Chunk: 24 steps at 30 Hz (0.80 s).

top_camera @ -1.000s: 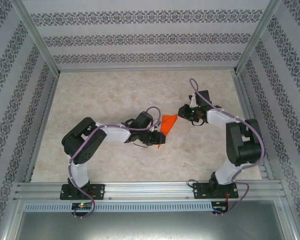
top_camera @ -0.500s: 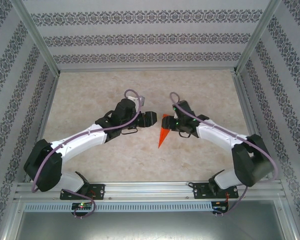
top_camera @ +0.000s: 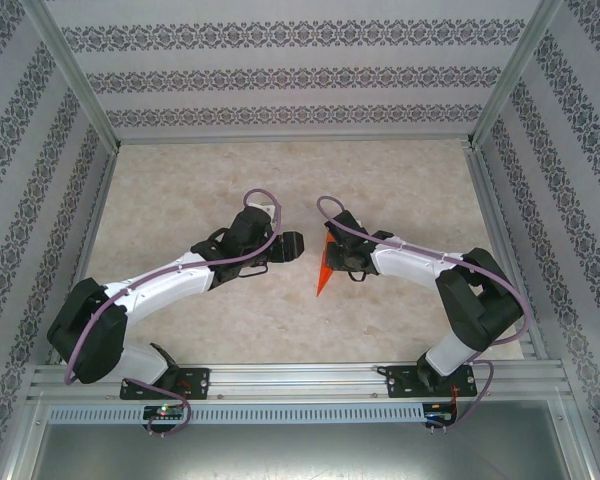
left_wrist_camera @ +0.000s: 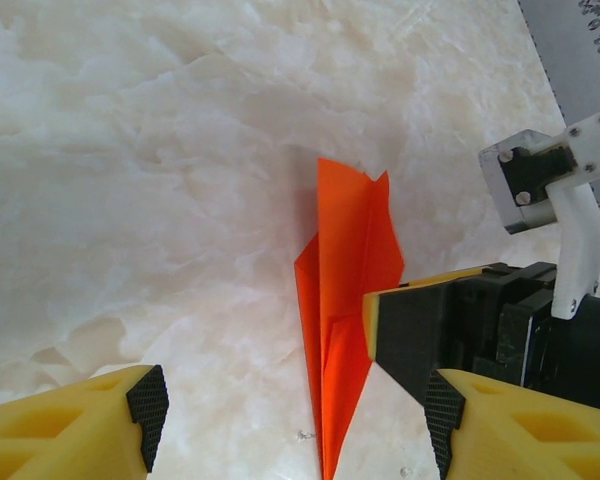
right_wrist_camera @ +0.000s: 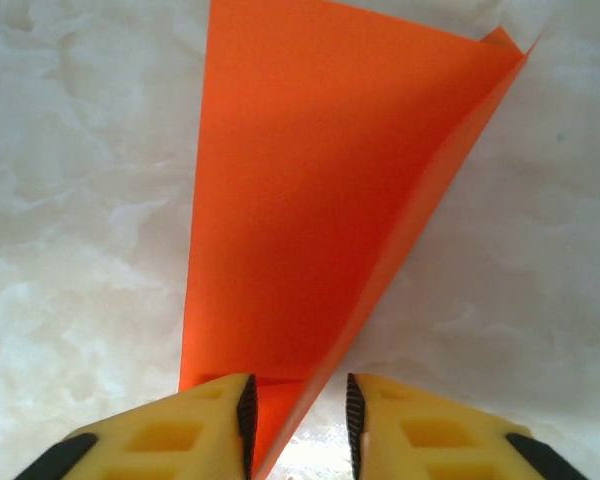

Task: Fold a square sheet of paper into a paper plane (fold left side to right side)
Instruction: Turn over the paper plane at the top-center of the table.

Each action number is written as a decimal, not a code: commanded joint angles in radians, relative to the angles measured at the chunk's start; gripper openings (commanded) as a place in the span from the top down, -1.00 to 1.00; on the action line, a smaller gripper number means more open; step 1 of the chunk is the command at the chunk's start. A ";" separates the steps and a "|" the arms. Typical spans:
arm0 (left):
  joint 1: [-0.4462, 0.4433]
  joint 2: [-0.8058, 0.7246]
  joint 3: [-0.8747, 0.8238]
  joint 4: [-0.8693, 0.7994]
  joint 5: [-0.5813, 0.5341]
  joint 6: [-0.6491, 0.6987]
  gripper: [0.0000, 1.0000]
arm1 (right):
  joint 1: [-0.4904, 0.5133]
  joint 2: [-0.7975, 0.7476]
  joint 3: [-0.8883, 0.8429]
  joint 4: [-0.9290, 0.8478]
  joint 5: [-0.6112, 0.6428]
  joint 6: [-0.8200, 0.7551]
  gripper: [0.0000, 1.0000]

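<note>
Here, your left arm stretches long and low from its base, up and rightward across the marbled table [top_camera: 200, 180]. The left gripper [top_camera: 292, 245] hangs just left of the paper plane [top_camera: 322, 272], apart from it. Its yellow fingers [left_wrist_camera: 90, 425] are spread wide and hold nothing; from the left wrist you see the plane lying on the table beyond them.

Your right arm is bent sharply at the elbow, with its forearm reaching leftward toward the table's middle. The right gripper [top_camera: 335, 255] sits over the plane's right side. From the right wrist, its fingers [right_wrist_camera: 205, 425] stand a narrow gap apart, not clenched. The orange paper narrows toward them and runs into that gap, meeting one pad while bare table shows beside the other.

The plane lies near the middle of the table, a narrow dart with its sharp tip toward the arms' bases.

From above, the right gripper covers the right part of the plane's wide end. From the left wrist, one black-padded finger of the right gripper hides the dart's right flank, and the tip is cut off at the bottom edge. You cannot tell whether that finger presses the paper or only hovers over it. From the right wrist, the paper's near end runs out of view between the fingers.
</note>
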<state>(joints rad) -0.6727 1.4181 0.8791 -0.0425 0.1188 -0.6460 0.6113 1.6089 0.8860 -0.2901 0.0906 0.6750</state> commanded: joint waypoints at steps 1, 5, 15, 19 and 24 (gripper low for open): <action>0.010 -0.012 0.018 -0.032 -0.028 0.024 -0.43 | -0.006 -0.041 -0.012 -0.028 0.025 0.004 0.59; 0.010 -0.016 0.021 -0.044 -0.038 0.028 -0.43 | -0.012 -0.104 -0.011 -0.050 0.008 -0.011 1.00; 0.010 -0.133 0.023 -0.122 -0.210 0.046 -0.47 | 0.002 -0.276 0.000 0.072 -0.298 -0.076 1.00; 0.010 -0.188 -0.005 -0.121 -0.259 0.042 -0.54 | -0.034 -0.250 -0.076 0.178 -0.426 -0.028 1.00; 0.010 -0.192 -0.016 -0.134 -0.262 0.038 -0.56 | -0.110 -0.158 -0.194 0.291 -0.471 0.009 0.98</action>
<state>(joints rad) -0.6727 1.2259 0.8791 -0.1284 -0.1085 -0.6270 0.5373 1.4033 0.7532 -0.0650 -0.3164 0.6590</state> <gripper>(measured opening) 0.779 0.051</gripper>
